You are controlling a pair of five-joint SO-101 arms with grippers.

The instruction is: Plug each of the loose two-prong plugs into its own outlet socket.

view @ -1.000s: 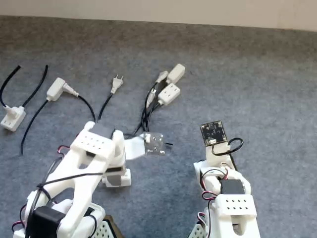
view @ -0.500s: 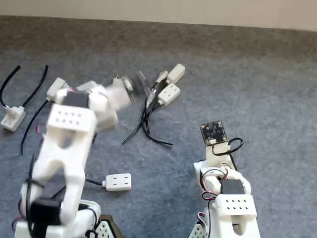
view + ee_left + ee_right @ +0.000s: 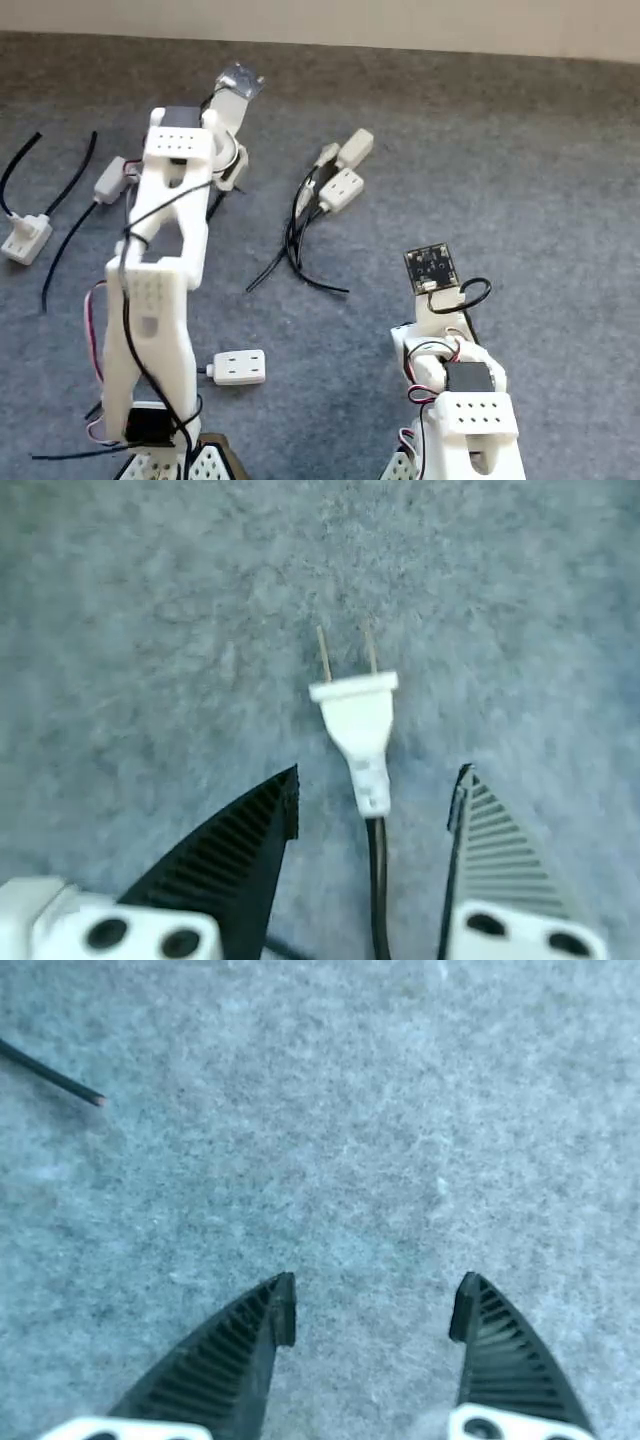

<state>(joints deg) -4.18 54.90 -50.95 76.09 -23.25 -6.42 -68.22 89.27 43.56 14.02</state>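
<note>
Plug [image 3: 355, 715] lies flat on the grey worktop [image 3: 150, 630], untouched, in the gap of my part-open left claw [image 3: 378, 772]; my right claw [image 3: 376, 1280] hangs open too, near a cable end [image 3: 95, 1098].

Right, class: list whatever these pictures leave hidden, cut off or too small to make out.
High view: the left arm covers the two-prong plug and part of the angled plug.
Left wrist view: the two-prong plug's cord runs off the edge past the left gripper.
Right wrist view: the black cord is cut off by the edge.
</note>
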